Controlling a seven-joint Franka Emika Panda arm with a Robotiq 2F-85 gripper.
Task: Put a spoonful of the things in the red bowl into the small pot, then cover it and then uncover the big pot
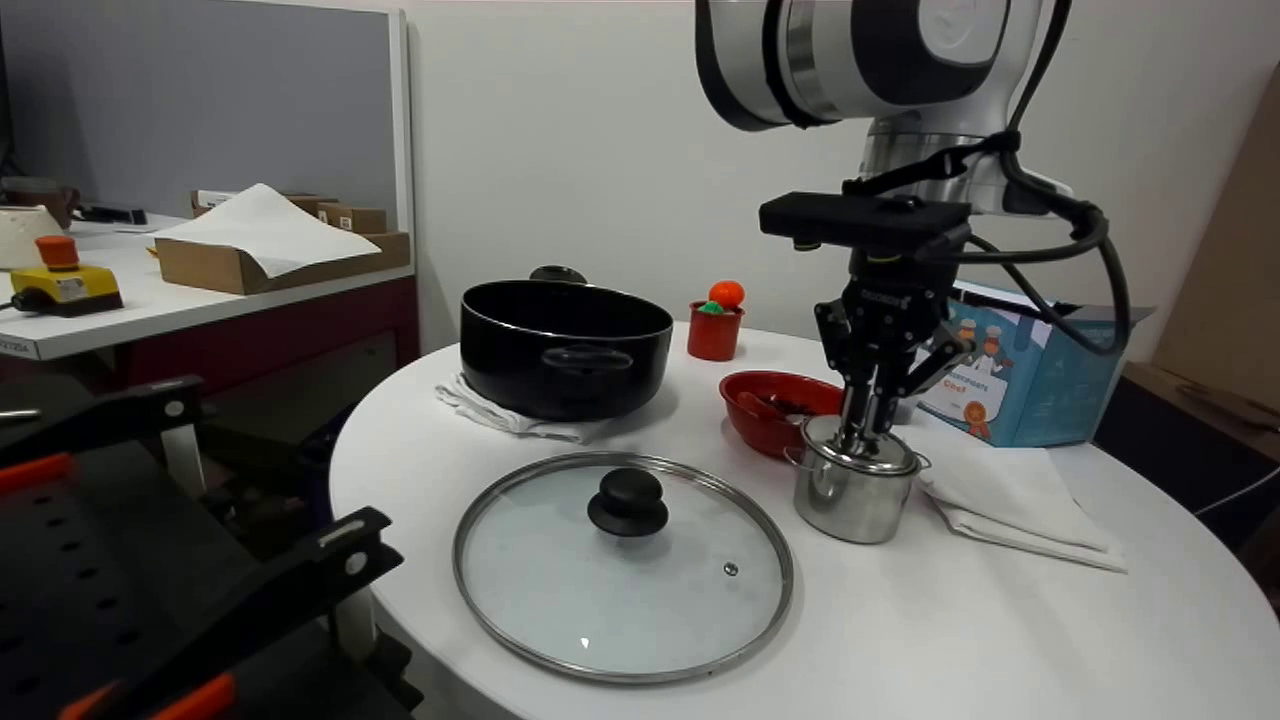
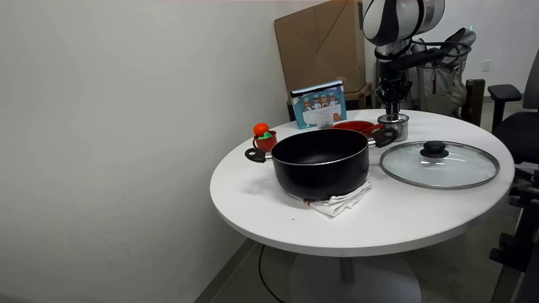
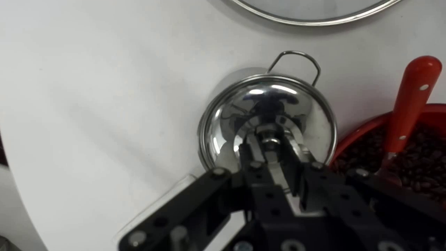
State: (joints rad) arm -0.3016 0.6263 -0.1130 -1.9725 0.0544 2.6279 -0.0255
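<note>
The small pot, shiny steel with wire loop handles, stands on the round table with its steel lid over its mouth. My gripper points straight down from above, shut on the knob of that lid. Right beside the pot is the red bowl, holding dark beans and a spoon whose red handle leans out over the rim. The big pot, black with side handles, is uncovered in both exterior views. Its glass lid lies flat on the table, black knob upward. The small pot's inside is hidden.
A red cup with orange and green items stands behind the bowl. A blue box and a folded white cloth are beyond the small pot. Another cloth lies under the big pot.
</note>
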